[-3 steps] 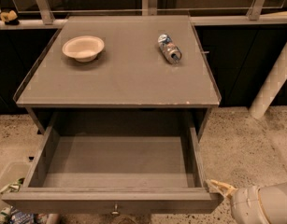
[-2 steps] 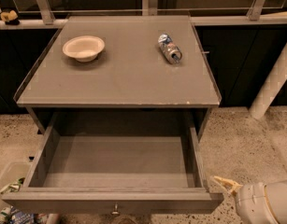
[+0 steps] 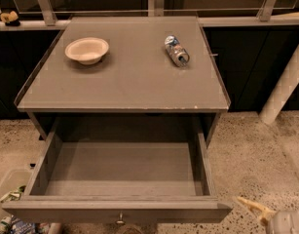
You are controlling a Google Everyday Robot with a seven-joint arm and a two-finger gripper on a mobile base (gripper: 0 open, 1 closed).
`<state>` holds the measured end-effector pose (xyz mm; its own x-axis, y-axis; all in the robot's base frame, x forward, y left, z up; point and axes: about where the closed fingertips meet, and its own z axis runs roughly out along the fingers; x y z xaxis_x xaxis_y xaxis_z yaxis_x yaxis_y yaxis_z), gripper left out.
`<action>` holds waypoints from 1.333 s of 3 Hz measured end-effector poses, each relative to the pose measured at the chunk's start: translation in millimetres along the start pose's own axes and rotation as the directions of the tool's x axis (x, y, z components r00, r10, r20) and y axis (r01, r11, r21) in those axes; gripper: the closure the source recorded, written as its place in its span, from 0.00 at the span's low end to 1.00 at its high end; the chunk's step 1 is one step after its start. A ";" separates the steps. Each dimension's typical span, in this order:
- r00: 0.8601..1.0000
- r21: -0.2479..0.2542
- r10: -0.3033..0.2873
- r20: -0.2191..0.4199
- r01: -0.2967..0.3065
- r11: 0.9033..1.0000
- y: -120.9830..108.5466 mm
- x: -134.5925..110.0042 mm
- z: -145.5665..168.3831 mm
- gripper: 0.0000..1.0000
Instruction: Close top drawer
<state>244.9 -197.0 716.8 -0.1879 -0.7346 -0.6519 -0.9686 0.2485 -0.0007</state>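
The top drawer (image 3: 120, 172) of the grey cabinet stands pulled far out, its plain grey inside bare. Its front panel (image 3: 115, 211) runs along the bottom of the camera view, with a small round metal knob (image 3: 120, 220) at the middle. My gripper (image 3: 258, 209) shows at the bottom right corner, just right of the front panel's right end and apart from it. Only one pale yellowish finger and part of the white wrist (image 3: 288, 223) are in view.
On the cabinet top (image 3: 129, 77) sit a cream bowl (image 3: 87, 49) at the left and a lying can (image 3: 176, 50) at the right. A white post (image 3: 285, 84) leans at the right. A bin with wrappers (image 3: 10, 213) stands at the lower left on speckled floor.
My gripper has slipped a little lower and to the right, toward the frame corner. The drawer stays out as before.
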 end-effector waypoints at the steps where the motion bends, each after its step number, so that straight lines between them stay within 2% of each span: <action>1: 0.999 -0.127 0.043 0.026 -0.039 0.991 32.9 43.3 44.0 0.00; 2: 0.995 -0.275 0.086 0.050 -0.069 0.959 45.8 91.6 102.6 0.00; 3: 0.993 -0.332 0.090 0.079 -0.059 0.941 28.2 116.3 154.4 0.00; 4: 0.992 -0.264 0.080 0.099 -0.052 0.963 18.0 113.4 183.9 0.00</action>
<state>236.0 -159.8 503.4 -0.2482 -0.6464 -0.7215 -0.9661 0.1106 0.2333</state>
